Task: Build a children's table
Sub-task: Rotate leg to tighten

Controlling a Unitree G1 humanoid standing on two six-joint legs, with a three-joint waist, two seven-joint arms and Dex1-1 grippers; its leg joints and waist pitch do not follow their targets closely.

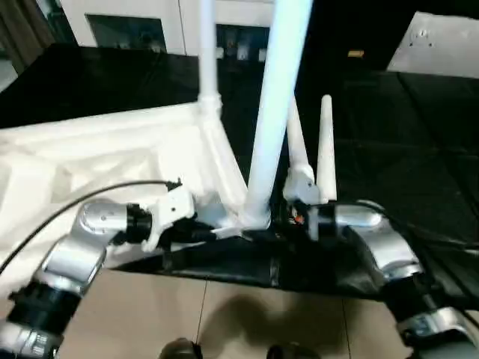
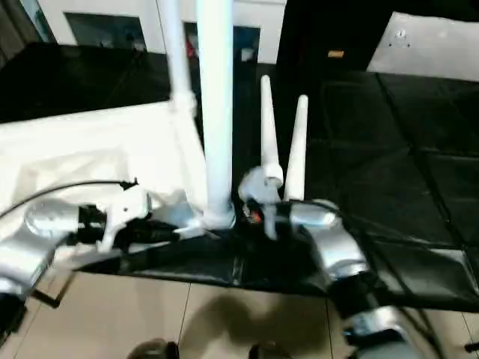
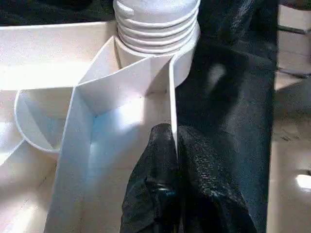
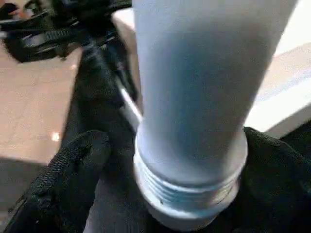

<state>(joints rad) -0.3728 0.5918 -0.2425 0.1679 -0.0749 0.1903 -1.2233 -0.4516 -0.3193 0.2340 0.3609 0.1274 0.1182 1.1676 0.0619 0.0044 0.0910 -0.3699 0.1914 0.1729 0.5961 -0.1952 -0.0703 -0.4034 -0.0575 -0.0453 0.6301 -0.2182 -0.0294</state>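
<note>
The children's table top (image 1: 112, 149) lies upside down on a black cover, ribbed underside up. One white leg (image 1: 208, 52) stands in the far corner socket. A second leg (image 1: 273, 112) stands in the near corner socket (image 3: 155, 53), and turns of its thread (image 4: 189, 194) show above the socket. My left gripper (image 3: 172, 133) is shut on the top's thin rim wall just beside that socket. My right gripper (image 4: 189, 160) is open, one black finger (image 4: 73, 165) on each side of the leg's base. Two loose legs (image 1: 326, 149) point up behind my right wrist.
A white cabinet (image 1: 127, 30) with glass-fronted compartments stands at the back. A white board (image 1: 441, 45) lies at the back right on the black cover. Tan floor tiles (image 1: 224, 314) lie in front. A black cable (image 1: 75, 202) arcs over my left forearm.
</note>
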